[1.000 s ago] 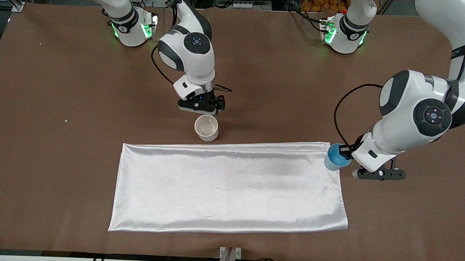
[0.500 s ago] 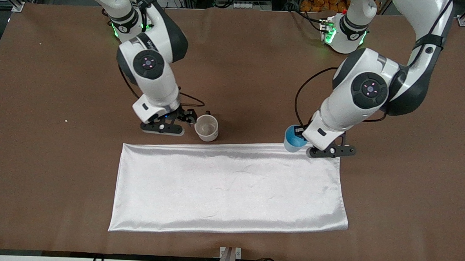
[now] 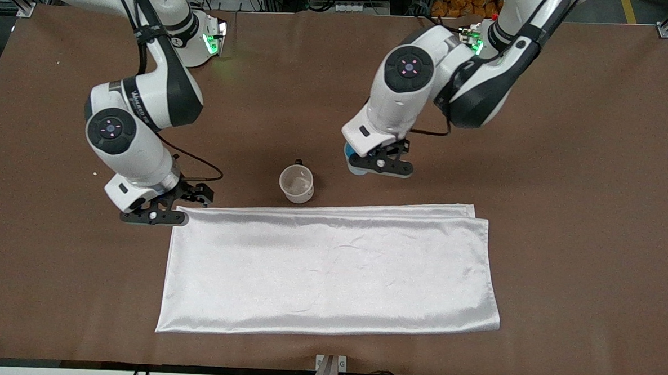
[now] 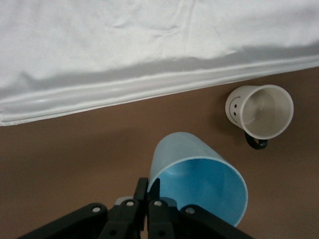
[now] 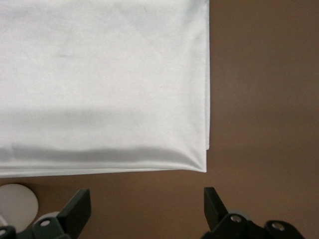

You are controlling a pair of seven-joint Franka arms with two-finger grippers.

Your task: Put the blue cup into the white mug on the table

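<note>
Nearby, white cloth (image 3: 330, 269) beside white mug (image 3: 297, 183); left hand (image 4: 144, 199) grips blue cup (image 4: 199, 184).

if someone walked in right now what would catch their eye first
Probably the big shiny white cloth spread across the brown table. Next, the left gripper, fingers shut on the blue cup's rim, over bare table beside the white mug. The right gripper hangs open over the cloth's corner at the right arm's end.

white mug (image 3: 297, 184) farther than cloth (image 3: 330, 272)
</note>
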